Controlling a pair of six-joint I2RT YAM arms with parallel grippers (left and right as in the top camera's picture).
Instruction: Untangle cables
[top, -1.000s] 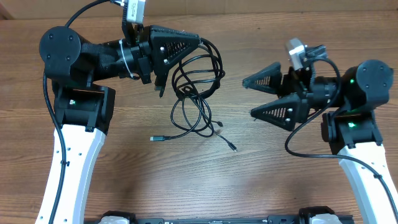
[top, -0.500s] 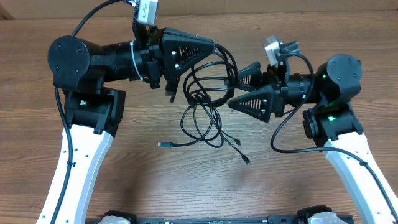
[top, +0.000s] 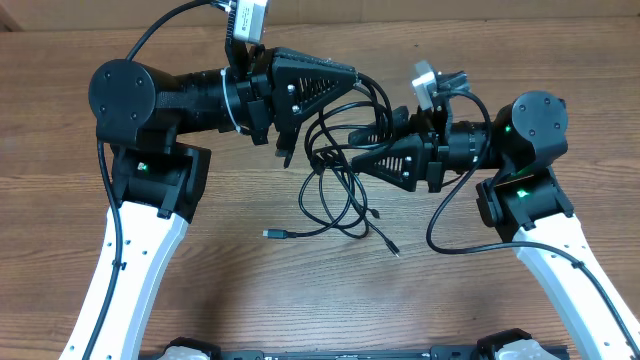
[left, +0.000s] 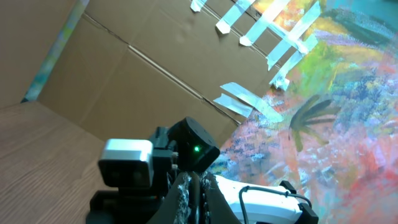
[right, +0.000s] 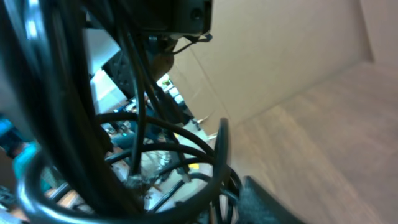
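The cables (top: 333, 190) are thin black cords in tangled loops, lifted at the top and hanging above the table. My left gripper (top: 352, 74) is shut on their upper loop; in the left wrist view its fingers (left: 181, 194) press together on a dark strand. My right gripper (top: 358, 147) reaches in from the right, jaws still apart, with loops of the cables passing between them. Close to the right wrist camera, cable strands (right: 219, 155) cross beside one finger (right: 273, 202). Two plug ends (top: 270, 233) (top: 394, 251) hang above the wood.
The wooden table (top: 520, 300) carries only both arm bases. A cardboard wall (left: 124, 81) and a painted sheet (left: 336, 93) stand behind. The right arm's wrist camera (left: 127, 171) faces my left gripper closely.
My right arm has swung left into the hanging loops, and its jaws have narrowed from wide open. My left gripper has carried the tangle slightly right, so the plug ends moved right.
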